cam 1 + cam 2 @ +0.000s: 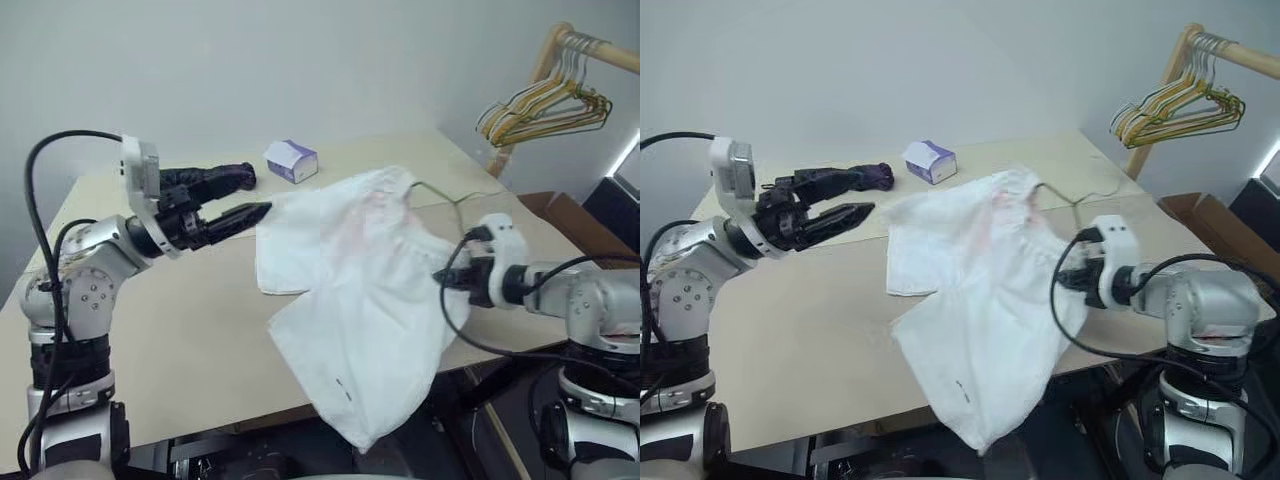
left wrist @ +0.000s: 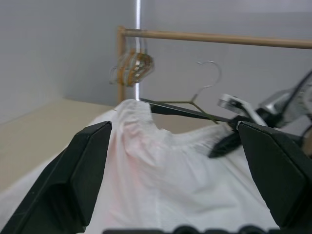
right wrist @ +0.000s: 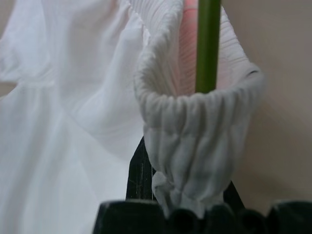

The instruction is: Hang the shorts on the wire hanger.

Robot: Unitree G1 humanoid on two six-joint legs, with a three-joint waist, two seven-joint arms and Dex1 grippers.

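Shorts (image 1: pixel 350 290) hung in the air over the tabletop (image 1: pixel 180 330), white with a little pink in the middle, and one leg drooped down past the front edge. On the left, the left gripper (image 1: pixel 258 212) was held up beside the cloth, not touching it, and its two black fingers (image 2: pixel 73 180) were spread wide open with nothing in them. Behind it a dark folded umbrella (image 1: pixel 205 178) lay on the tabletop, and a small purple and white tissue box (image 1: pixel 291 160) sat a bit farther along. In the middle, the wire hanger (image 2: pixel 195 105) was poking through the stretchy waist, with its thin bar running inside the cloth and its hook (image 2: pixel 210 73) sticking out above. On the right, the right gripper (image 1: pixel 452 277) had its fingers shut tight on the bunched waistband, and the green wire stood just behind that bunch of cloth. Farther right, more hangers (image 1: pixel 545 105) hung on a wooden rail (image 1: pixel 1230 50). The shorts looked fully on, I think. To do this step well, the right fingers should hold firm so the cloth cannot slide off, while the open left fingers stay clear of the shorts and hanger.
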